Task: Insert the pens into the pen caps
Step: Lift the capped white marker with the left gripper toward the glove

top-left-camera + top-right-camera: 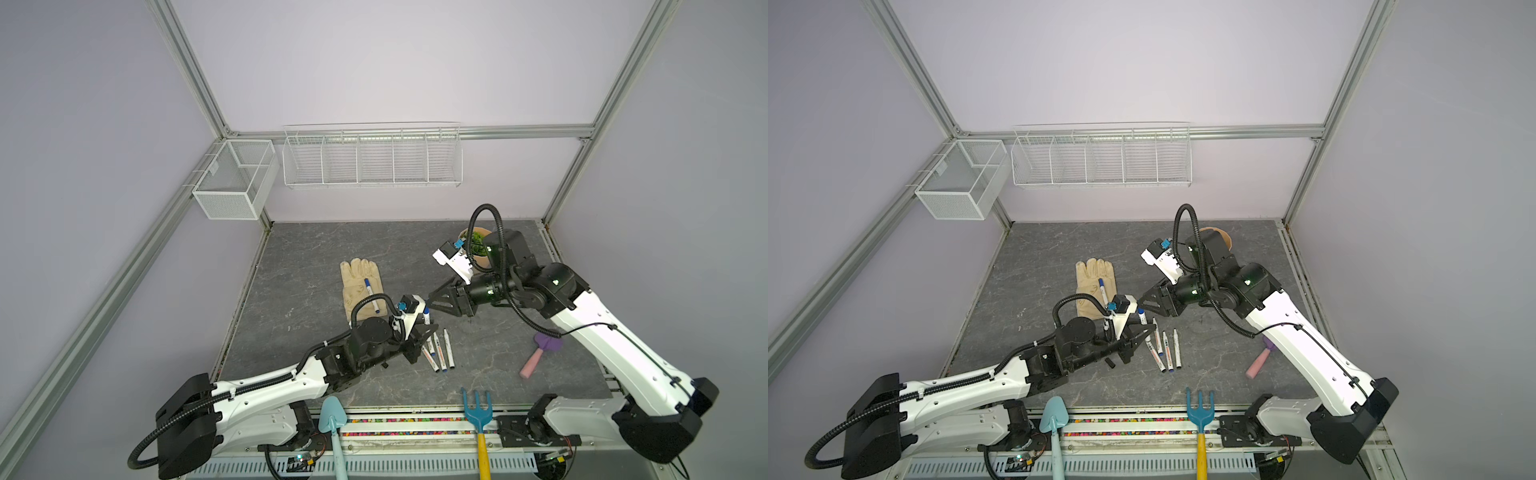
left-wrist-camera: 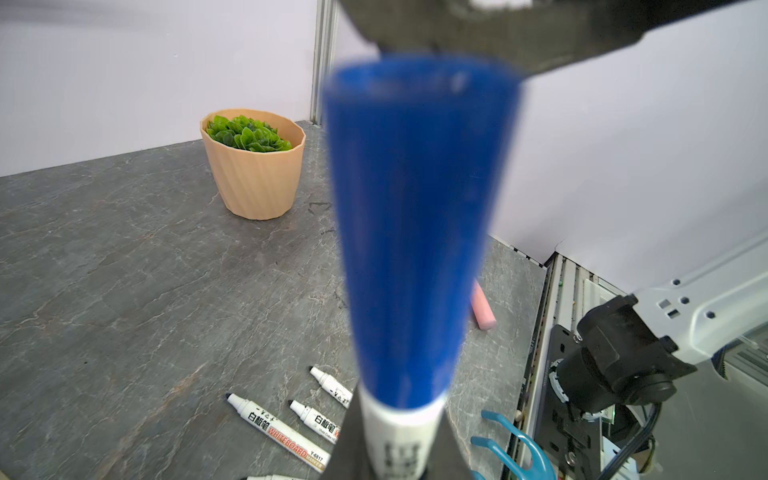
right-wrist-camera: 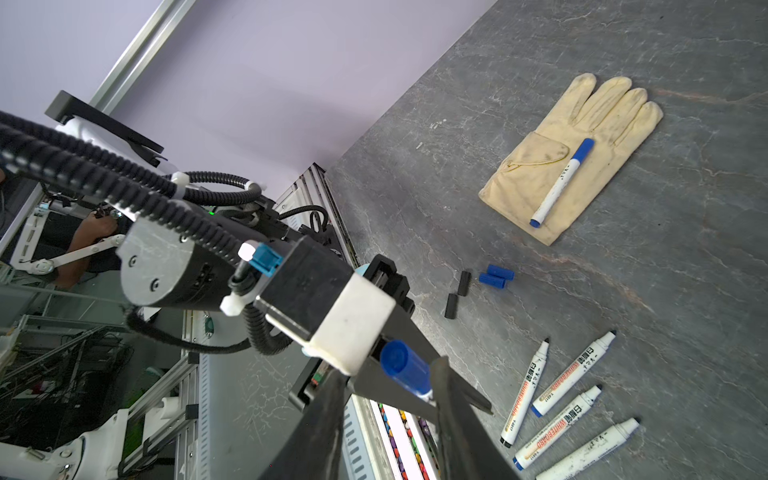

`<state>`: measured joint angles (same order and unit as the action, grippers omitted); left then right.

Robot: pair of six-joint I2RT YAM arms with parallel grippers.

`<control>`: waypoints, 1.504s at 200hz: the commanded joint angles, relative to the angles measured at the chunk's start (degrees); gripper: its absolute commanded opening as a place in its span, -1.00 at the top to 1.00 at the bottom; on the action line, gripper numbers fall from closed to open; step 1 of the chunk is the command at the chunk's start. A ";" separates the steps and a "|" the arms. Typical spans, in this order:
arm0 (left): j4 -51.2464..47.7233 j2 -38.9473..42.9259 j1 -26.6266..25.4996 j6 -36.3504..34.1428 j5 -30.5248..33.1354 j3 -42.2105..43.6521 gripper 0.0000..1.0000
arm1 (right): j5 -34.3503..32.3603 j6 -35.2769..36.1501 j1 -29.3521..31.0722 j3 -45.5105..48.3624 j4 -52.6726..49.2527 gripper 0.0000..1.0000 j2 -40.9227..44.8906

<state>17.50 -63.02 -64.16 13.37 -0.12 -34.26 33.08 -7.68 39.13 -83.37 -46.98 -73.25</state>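
Observation:
My left gripper (image 1: 422, 328) (image 2: 395, 451) is shut on the white barrel of a pen (image 2: 397, 436) that stands upright with a blue cap (image 2: 415, 228) (image 3: 405, 370) on its tip. My right gripper (image 1: 431, 298) (image 3: 388, 368) is open at that cap: one finger is close beside it and the other well clear. Several uncapped pens (image 1: 438, 351) (image 3: 557, 395) lie on the table next to the left gripper. Another capped pen (image 1: 372, 295) (image 3: 561, 187) rests on the glove. Loose blue caps (image 3: 496, 276) and black caps (image 3: 463, 282) lie between the glove and the pens.
A beige glove (image 1: 361, 282) lies mid-table. A potted plant (image 2: 253, 166) stands at the back right. A pink-handled purple tool (image 1: 536, 357) lies under the right arm. A light blue shovel (image 1: 332, 415) and a blue rake (image 1: 478, 409) lie over the front edge. Wire baskets (image 1: 372, 160) hang on the walls.

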 commanded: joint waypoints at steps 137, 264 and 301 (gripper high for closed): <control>2.98 -0.83 -0.26 1.31 -2.64 -1.80 1.00 | 5.20 -5.51 0.79 6.32 7.98 0.48 -0.89; 9.04 7.67 2.93 -2.90 7.45 -7.88 1.00 | -3.42 -3.29 1.53 18.99 -5.60 0.84 -7.00; 8.80 7.21 3.08 -2.08 6.58 -8.02 1.00 | -4.10 -2.93 1.71 18.07 -5.54 0.85 -8.04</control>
<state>15.11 -57.58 -61.41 11.75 4.80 -39.51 30.57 -11.99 40.29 -65.41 -46.24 -81.14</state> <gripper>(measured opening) 0.126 0.075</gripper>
